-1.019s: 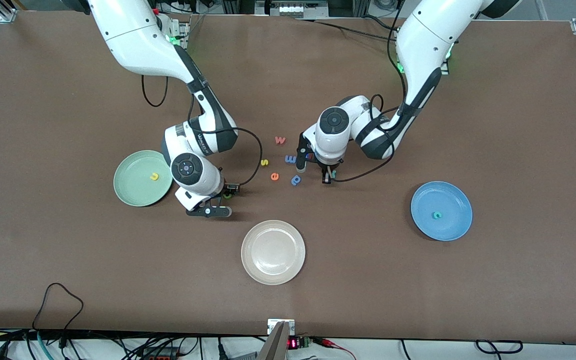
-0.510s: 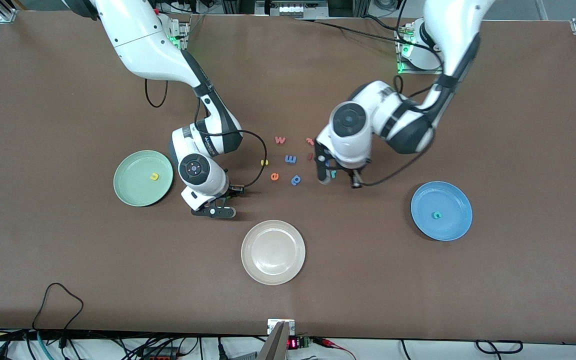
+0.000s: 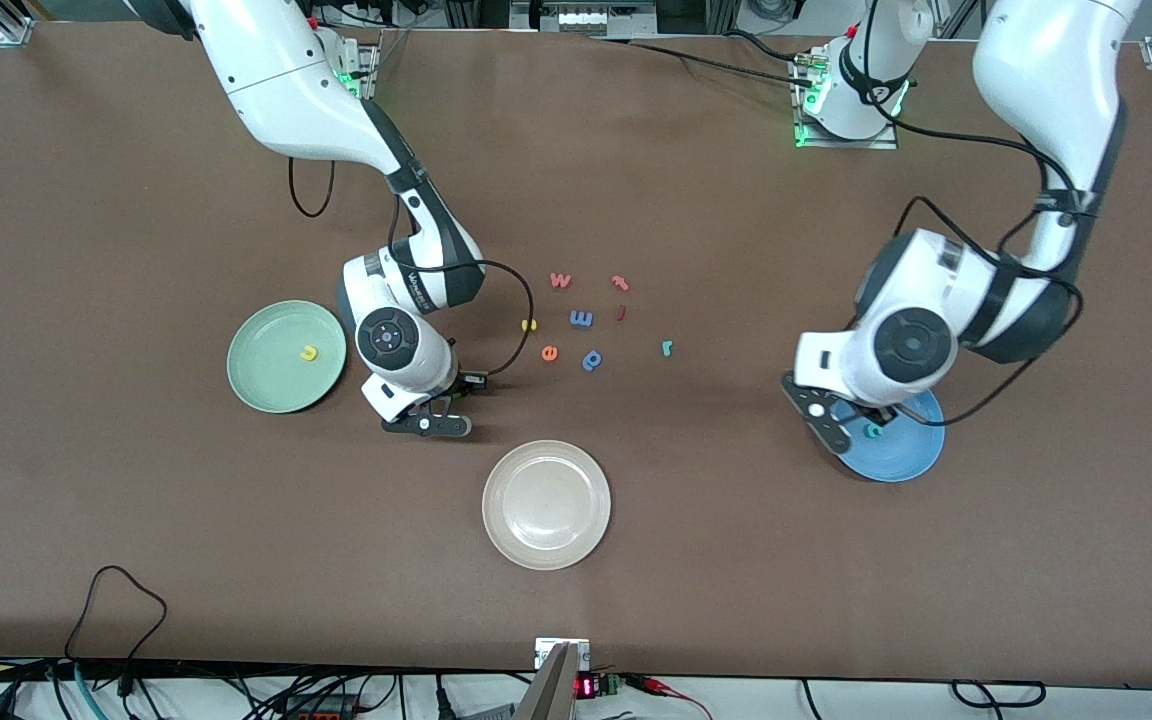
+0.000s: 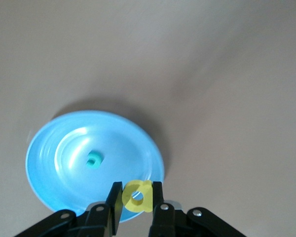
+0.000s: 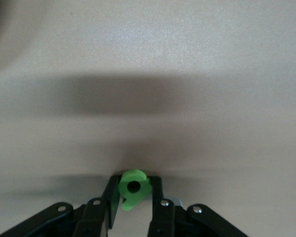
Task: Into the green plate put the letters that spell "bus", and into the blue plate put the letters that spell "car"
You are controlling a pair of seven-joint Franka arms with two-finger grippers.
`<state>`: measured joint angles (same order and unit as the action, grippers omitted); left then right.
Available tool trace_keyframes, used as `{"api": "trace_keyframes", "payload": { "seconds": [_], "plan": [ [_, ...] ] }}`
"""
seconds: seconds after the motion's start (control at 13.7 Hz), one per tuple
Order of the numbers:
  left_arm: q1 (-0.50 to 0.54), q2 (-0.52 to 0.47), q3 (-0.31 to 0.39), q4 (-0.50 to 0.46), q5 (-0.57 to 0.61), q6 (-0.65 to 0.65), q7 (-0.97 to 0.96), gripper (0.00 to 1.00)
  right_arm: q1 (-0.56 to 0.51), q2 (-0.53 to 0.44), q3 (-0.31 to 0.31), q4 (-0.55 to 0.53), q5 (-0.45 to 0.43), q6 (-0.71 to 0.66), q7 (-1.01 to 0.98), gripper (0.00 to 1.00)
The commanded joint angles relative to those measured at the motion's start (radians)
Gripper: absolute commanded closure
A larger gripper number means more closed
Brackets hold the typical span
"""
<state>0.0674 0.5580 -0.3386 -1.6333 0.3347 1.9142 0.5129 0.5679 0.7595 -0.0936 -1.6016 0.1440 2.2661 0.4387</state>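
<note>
My left gripper (image 4: 137, 186) is shut on the yellow a (image 4: 147, 191) and hangs over the rim of the blue plate (image 4: 49, 163); it also shows in the front view (image 3: 841, 430). A teal c (image 4: 93, 159) lies in that plate (image 3: 906, 455). My right gripper (image 5: 134, 180) is shut on the green b (image 5: 130, 200), low over the table beside the green plate (image 3: 256, 385); it also shows in the front view (image 3: 426, 422). A yellow u (image 3: 309, 352) lies in the green plate. The yellow s (image 3: 529, 324) and teal r (image 3: 667, 347) lie on the table mid-way.
A white plate (image 3: 546, 490) sits nearer the front camera than the letter cluster. Loose letters there: orange e (image 3: 549, 352), blue p (image 3: 592, 359), blue m (image 3: 582, 318), red w (image 3: 561, 280), red t (image 3: 620, 283). A black cable loops near the front edge (image 3: 116, 600).
My left arm swung from the letter cluster to the blue plate, carrying the yellow a. My right gripper closed on the green b and barely shifted.
</note>
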Motion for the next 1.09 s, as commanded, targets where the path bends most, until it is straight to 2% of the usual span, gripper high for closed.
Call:
{"api": "trace_keyframes", "payload": {
  "seconds": [0.0,0.07,0.15,0.29,0.44,0.58,0.73,0.95,1.02],
  "plan": [
    [0.052,0.054,-0.01,-0.011,0.023,0.044,-0.03,0.78,0.004,0.011,-0.009,0.015,-0.012,0.0,-0.003,1.0],
    [0.063,0.063,-0.01,-0.019,0.021,0.067,-0.033,0.57,0.007,-0.011,-0.014,0.011,-0.017,-0.014,0.0,1.0],
    [0.08,0.068,-0.011,-0.02,0.023,0.074,-0.03,0.02,0.004,-0.061,-0.017,-0.001,-0.017,-0.069,0.003,1.0],
    [0.074,0.054,-0.023,-0.019,0.021,0.056,-0.016,0.0,0.006,-0.141,-0.081,-0.03,-0.032,-0.202,-0.015,1.0],
    [0.072,0.039,-0.063,-0.007,0.006,0.017,-0.039,0.0,-0.002,-0.224,-0.107,-0.113,-0.038,-0.223,-0.113,1.0],
    [0.068,0.04,-0.12,-0.002,0.004,0.008,-0.129,0.0,-0.006,-0.291,-0.165,-0.208,-0.04,-0.218,-0.232,1.0],
    [0.042,0.049,-0.174,-0.002,0.004,0.014,-0.325,0.0,-0.011,-0.35,-0.221,-0.306,-0.04,-0.182,-0.319,1.0],
    [-0.093,0.063,-0.178,-0.002,0.003,0.032,-0.694,0.0,-0.013,-0.373,-0.323,-0.427,-0.04,-0.056,-0.469,1.0],
    [-0.136,0.075,-0.177,-0.003,0.004,0.045,-0.84,0.0,-0.026,-0.371,-0.337,-0.452,-0.04,-0.015,-0.512,1.0]
  ]
}}
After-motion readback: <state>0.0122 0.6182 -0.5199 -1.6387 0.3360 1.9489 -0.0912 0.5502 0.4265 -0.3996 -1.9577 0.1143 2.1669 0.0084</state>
